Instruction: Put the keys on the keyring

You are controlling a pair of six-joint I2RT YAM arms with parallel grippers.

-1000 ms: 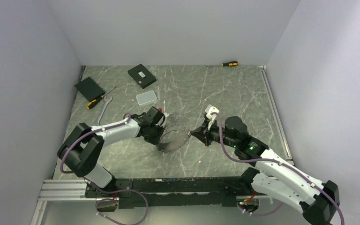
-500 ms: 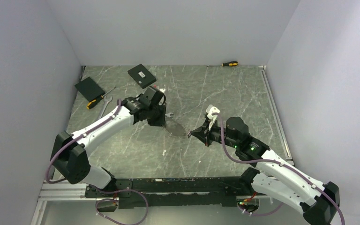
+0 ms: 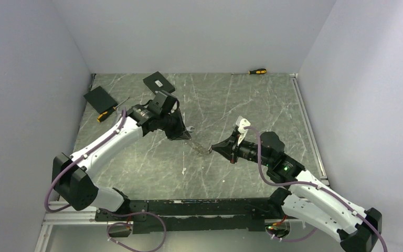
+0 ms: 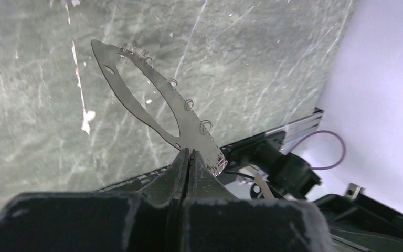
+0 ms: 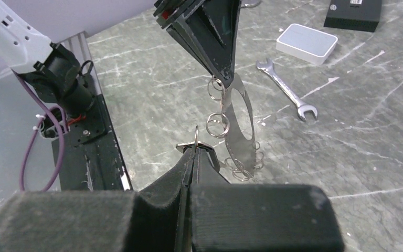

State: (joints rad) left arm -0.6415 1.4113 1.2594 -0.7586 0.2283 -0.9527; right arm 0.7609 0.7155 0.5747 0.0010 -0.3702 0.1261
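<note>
Left wrist view shows my left gripper pinched fully shut on one end of the keyring, a thin flat silver oval with small wire loops along one edge, held off the table and just beside my right gripper. That one is clamped shut too, on a tiny silver piece with a ring, probably a key, though it is too small to be sure. The band looks light, stiff and slick, best gripped flat at its end, clear of the loops.
</note>
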